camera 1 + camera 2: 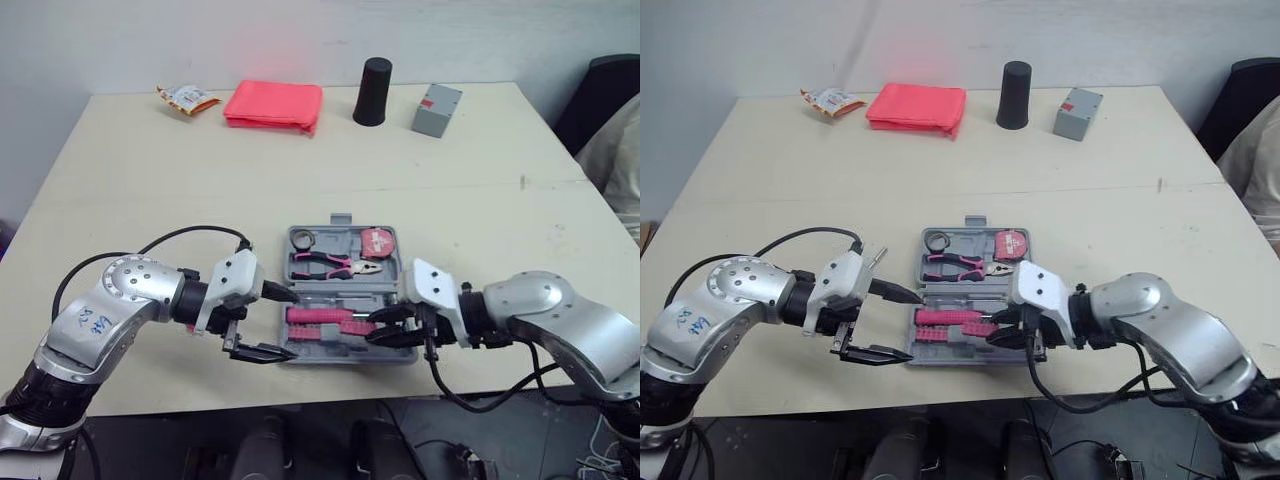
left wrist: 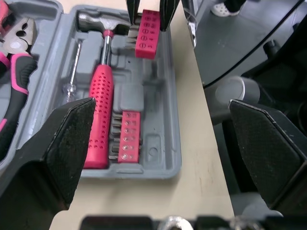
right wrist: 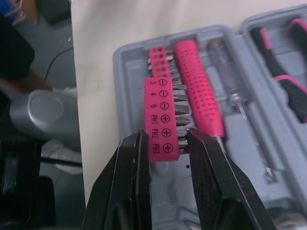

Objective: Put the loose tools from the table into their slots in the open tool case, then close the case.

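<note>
While bit strip (image 3: 160, 122) hangs pinched over case (image 3: 125, 55), left jaws gape.

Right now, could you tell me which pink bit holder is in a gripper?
The bit holder printed PH1 to PH3, pinched by the right gripper; the other bit holder lies slotted beside the hammer.

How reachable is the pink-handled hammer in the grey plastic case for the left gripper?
Probably yes: the open left gripper faces the hammer handle, nothing between; the right gripper, holding a pink bit holder, is by the head.
</note>
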